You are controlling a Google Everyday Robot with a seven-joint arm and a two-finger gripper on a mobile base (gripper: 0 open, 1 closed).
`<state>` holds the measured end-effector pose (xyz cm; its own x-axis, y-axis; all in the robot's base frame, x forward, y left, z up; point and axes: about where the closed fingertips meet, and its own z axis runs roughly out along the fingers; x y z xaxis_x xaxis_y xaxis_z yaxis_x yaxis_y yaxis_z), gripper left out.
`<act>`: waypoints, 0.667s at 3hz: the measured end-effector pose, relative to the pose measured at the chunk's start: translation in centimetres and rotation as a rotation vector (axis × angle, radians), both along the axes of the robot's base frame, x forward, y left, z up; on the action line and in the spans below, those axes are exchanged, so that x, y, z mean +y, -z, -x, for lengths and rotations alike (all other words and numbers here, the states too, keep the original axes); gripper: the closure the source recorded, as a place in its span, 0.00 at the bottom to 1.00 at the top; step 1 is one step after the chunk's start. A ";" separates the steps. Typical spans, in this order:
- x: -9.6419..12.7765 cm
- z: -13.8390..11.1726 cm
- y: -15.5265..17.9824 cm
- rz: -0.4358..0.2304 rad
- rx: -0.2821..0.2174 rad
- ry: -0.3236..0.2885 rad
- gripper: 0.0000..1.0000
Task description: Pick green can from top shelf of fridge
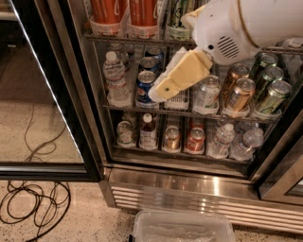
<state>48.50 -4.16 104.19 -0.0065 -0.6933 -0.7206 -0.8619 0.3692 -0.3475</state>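
The green can (177, 15) stands on the top shelf (135, 40) of the fridge (189, 182), right of two orange-red cans (127, 12); only its lower part shows, and my white arm (251, 26) covers its right side. My gripper (159, 91) points down-left in front of the middle rack, below the green can and just right of a blue can (145, 84). It holds nothing that I can see.
The middle rack holds a water bottle (115, 78), silver, gold (239, 94) and green short cans (272, 97). The bottom rack holds cans and bottles. The glass door (42, 118) stands open at left. Cables (33, 205) and a clear plastic bin (182, 228) lie on the floor.
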 end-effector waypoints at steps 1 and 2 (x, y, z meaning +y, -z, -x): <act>-0.7 0.5 1.9 0.002 -0.019 0.194 0.00; -1.4 0.0 3.0 0.028 -0.105 0.345 0.00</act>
